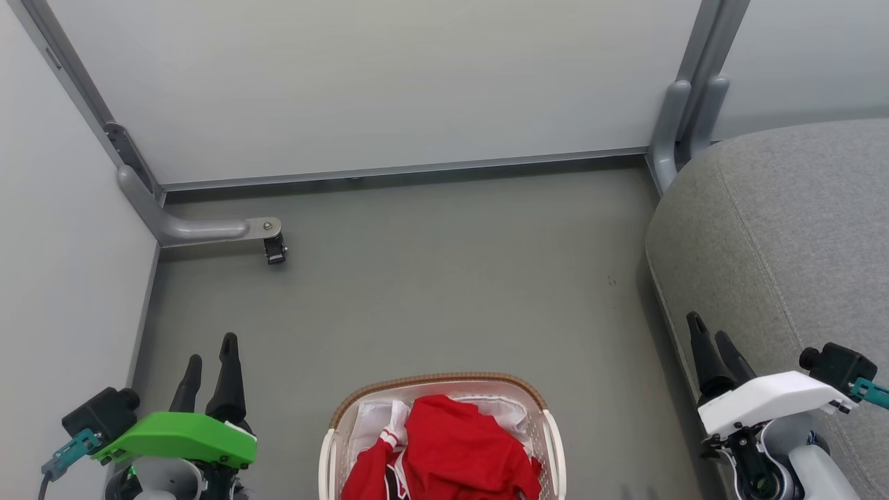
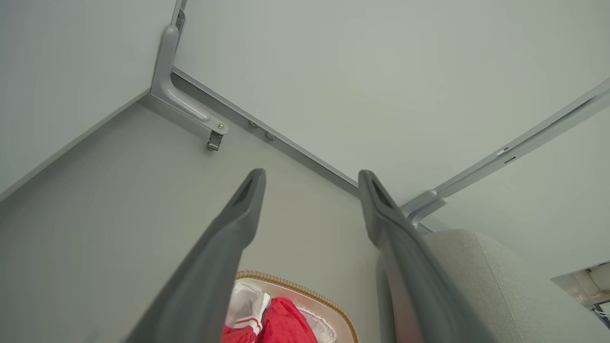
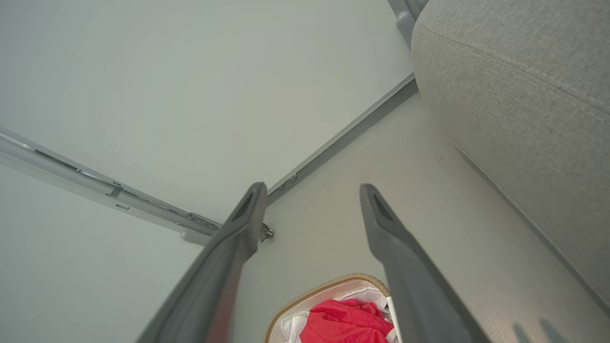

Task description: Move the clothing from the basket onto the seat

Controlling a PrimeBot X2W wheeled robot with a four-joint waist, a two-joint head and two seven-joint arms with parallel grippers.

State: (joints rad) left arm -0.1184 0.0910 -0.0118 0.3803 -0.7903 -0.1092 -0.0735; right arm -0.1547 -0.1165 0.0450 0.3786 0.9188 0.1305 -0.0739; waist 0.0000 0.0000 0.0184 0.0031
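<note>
Red clothing (image 1: 455, 451) with white trim lies heaped in the white basket (image 1: 437, 383) with a brown woven rim, at the bottom middle of the head view. The grey seat (image 1: 799, 236) fills the right side. My left gripper (image 1: 210, 353) hangs open at the lower left, apart from the basket. My right gripper (image 1: 710, 332) stands open at the lower right, over the seat's front edge. The left wrist view shows my left gripper (image 2: 310, 177) with its jaws wide, off to the left of the clothing (image 2: 281, 326). My right gripper (image 3: 312, 190) is open to the right of the basket (image 3: 319, 288) and clothing (image 3: 345, 321).
Pale partition walls (image 1: 375, 83) close off the back and left. A grey metal foot with a caster (image 1: 274, 251) juts onto the floor at the left. Another support post (image 1: 684, 118) stands by the seat's far corner. Grey floor (image 1: 444, 292) lies between basket and wall.
</note>
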